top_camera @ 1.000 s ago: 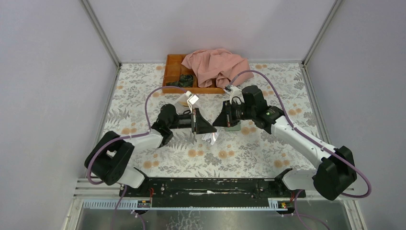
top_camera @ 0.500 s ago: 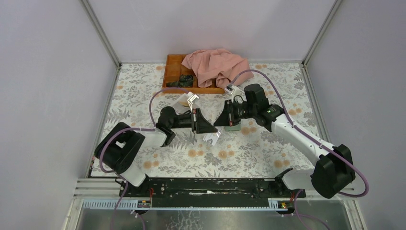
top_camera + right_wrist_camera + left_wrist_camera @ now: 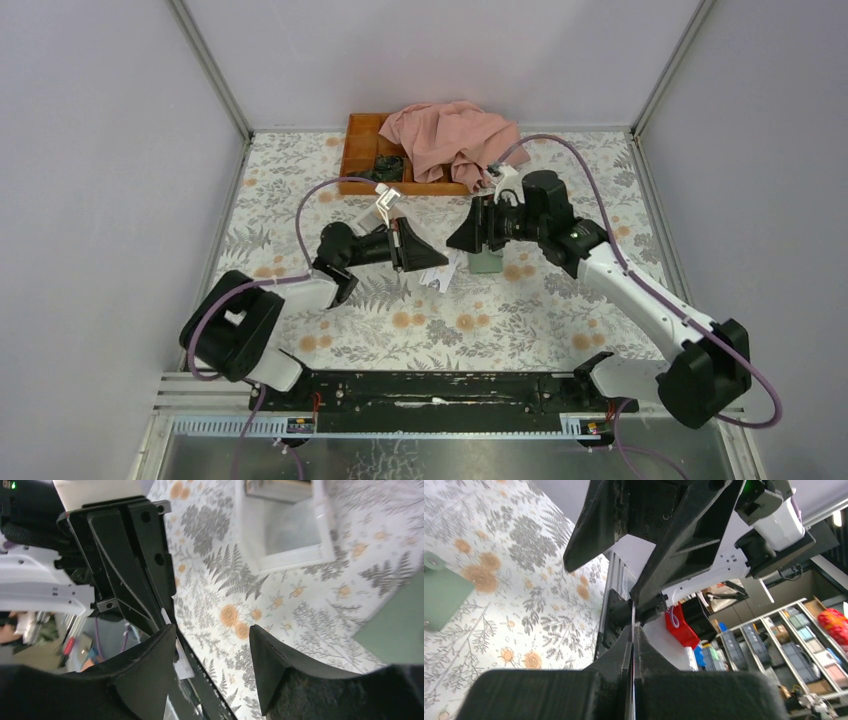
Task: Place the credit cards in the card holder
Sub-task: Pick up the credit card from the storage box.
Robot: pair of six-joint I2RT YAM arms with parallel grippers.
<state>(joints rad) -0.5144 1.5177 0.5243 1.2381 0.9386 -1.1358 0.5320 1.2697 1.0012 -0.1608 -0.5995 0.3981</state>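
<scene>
Grey-green card holder (image 3: 487, 262) lies flat on the floral table (image 3: 520, 320). It sits beside the right gripper (image 3: 212, 645), outside its jaws, and ahead and to one side of the left jaw tips, clear of them. It looks folded shut, since no pale lining is seen, but that can't be confirmed from these angles.

Left gripper (image 3: 633, 635) is clamped tight on one credit card (image 3: 632, 616), seen edge-on as a thin pale line between the pads. Right jaws are spread wide with nothing between the fingers. The left jaws and card sit just in front of that gap.

Step in hand, as judged: the card is to be passed by the left jaws to the right ones, then taken to the holder and fed in.
- Holder should be opened or pinned then by the freed left jaws, or it will likely be pushed along the cloth.
- Card should be rolled from edge-up to near flat, with its leading edge squared to the pocket mouth.
- Right pinch is best held at the trailing edge so the tips don't foul the pocket, and released only once the card is seated.
- White box (image 3: 292, 559) lies beyond the right jaws and should be cleared by the sweep.

Other cards can't be located.
</scene>
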